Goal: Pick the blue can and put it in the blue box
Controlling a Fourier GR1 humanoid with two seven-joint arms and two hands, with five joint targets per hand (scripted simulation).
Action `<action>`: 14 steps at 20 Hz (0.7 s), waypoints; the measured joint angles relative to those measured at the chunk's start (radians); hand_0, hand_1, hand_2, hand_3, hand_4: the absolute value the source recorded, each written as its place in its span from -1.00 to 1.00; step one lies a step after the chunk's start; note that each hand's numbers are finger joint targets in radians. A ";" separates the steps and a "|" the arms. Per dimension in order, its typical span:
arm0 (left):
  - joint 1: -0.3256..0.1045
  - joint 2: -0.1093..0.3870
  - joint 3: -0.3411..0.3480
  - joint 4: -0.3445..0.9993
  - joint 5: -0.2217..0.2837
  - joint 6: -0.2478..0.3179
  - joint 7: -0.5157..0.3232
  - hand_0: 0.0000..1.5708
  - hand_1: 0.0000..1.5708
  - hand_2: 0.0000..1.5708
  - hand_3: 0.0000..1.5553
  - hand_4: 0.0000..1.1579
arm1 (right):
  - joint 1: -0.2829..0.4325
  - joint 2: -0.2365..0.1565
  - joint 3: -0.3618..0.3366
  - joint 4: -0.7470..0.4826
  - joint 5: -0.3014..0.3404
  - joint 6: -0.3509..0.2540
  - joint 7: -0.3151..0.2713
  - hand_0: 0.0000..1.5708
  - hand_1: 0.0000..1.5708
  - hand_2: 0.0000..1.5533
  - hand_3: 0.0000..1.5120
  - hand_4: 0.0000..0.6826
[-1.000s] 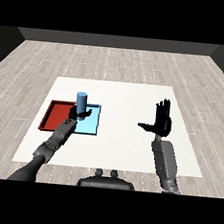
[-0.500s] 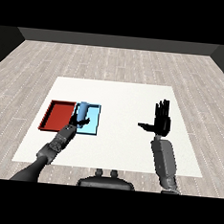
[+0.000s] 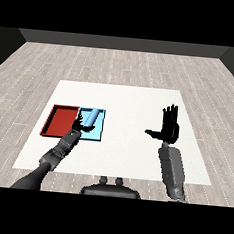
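Trouble, if any comes, will start at the blue can (image 3: 90,118), which lies on its side over the light blue tray (image 3: 95,132), its length running toward the tray's far edge and tilted somewhat off the tray's lines. It appears to rest inside the tray, around its middle, though whether it is fully down on the tray floor cannot be told from the head view. The left hand (image 3: 78,126) sits just at the can's near end; its fingers are dark against the tray and too tangled to read, so I cannot tell if they hold the can or have let go.

Risks, as I judge them: a can on its side can roll, and a roll leftward would carry it over the low shared wall into the red tray. If the hand is in contact, drawing it back along the can could drag or nudge the can out.

Well apart on the white table (image 3: 135,100), the right hand (image 3: 169,128) is raised with fingers straight and spread, holding nothing, posing no hazard.
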 measured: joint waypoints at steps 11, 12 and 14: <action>0.028 -0.008 0.131 -0.244 0.104 0.014 -0.367 -1.00 -1.00 -1.00 -1.00 -1.00 | -0.022 0.004 0.013 -0.001 0.003 0.018 0.005 -1.00 -1.00 -1.00 -1.00 -1.00; 0.034 -0.013 0.136 -0.284 0.112 -0.018 -0.408 -1.00 -1.00 -1.00 -1.00 -1.00 | -0.012 0.003 0.015 -0.004 0.004 0.025 0.002 -1.00 -1.00 -1.00 -1.00 -1.00; 0.054 -0.020 0.144 -0.357 0.129 -0.094 -0.478 -1.00 -1.00 -1.00 -1.00 -1.00 | 0.002 -0.009 0.015 -0.012 0.005 0.033 0.009 -1.00 -1.00 -1.00 -1.00 -1.00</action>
